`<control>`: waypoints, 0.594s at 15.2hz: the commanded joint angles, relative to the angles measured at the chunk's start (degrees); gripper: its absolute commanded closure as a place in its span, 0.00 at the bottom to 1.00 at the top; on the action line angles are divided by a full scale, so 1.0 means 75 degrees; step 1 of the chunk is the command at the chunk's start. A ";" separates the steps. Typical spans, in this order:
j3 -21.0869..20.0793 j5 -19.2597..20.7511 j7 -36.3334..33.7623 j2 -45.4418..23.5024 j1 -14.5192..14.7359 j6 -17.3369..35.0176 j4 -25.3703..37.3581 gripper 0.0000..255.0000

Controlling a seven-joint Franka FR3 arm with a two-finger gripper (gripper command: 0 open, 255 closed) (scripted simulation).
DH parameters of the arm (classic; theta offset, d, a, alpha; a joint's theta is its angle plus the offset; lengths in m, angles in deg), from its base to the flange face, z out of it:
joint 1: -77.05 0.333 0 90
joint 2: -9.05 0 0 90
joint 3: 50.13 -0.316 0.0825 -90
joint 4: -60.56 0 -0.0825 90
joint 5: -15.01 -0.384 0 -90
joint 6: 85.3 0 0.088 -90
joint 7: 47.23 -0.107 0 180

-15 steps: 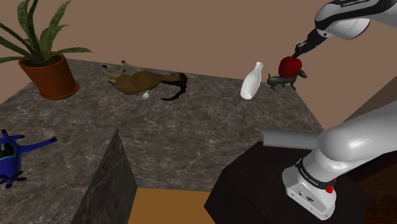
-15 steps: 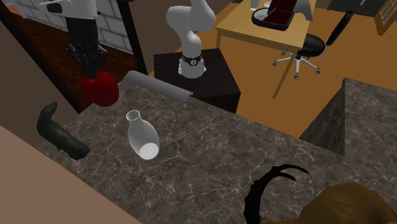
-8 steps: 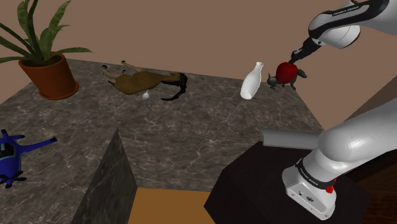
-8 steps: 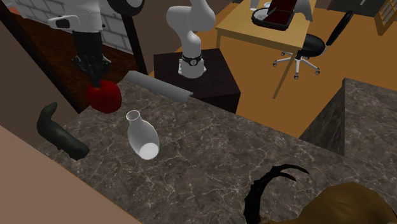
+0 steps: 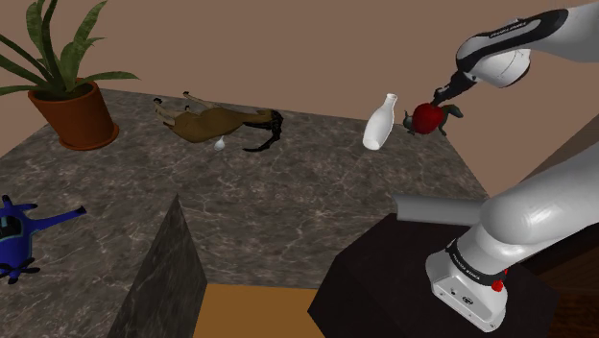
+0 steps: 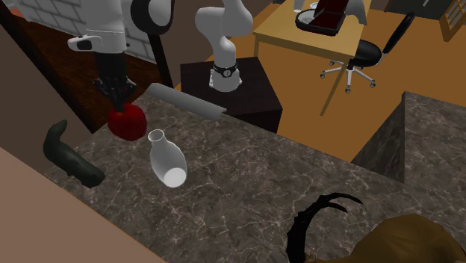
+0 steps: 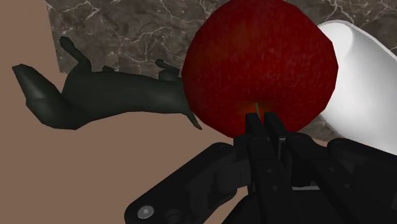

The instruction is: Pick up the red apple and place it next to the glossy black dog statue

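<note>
My gripper (image 5: 441, 99) is shut on the stem end of a red apple (image 5: 425, 117), which hangs just above the dark marble tabletop (image 5: 288, 202). The apple (image 6: 127, 122) is between a white vase (image 6: 166, 158) and the glossy dark dog statue (image 6: 71, 157), which lies near the table's edge by the wall. In the shoulder view the apple covers most of the dog statue (image 5: 453, 112). In the wrist view the fingers of the gripper (image 7: 263, 121) meet at the apple (image 7: 257, 63), with the dog statue (image 7: 108, 95) on one side and the vase (image 7: 359, 89) on the other.
A brown animal figure with black horns (image 5: 216, 122) lies mid-table. A potted plant (image 5: 75, 113) stands at the shoulder view's far left and a blue toy helicopter (image 5: 14, 240) at the lower left. A grey cylinder (image 5: 437, 208) juts out near the stand.
The gripper has carried the apple down and toward the shoulder view's left, from above the dog statue to a spot low over the table between the statue and the vase.
</note>
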State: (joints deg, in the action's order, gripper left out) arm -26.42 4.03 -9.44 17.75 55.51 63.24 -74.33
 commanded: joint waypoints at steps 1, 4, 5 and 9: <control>0.0026 -0.0153 0.0119 -0.0138 0.0048 0.0208 -0.0081 1.00; 0.0075 -0.0419 0.0350 -0.0337 0.0114 0.0502 -0.0208 1.00; 0.0090 -0.0519 0.0437 -0.0407 0.0137 0.0599 -0.0247 1.00; 0.0139 -0.0993 0.0836 -0.0710 0.0231 0.0973 -0.0376 1.00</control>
State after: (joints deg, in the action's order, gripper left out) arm -25.44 -2.57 -3.88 12.87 57.08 69.76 -76.78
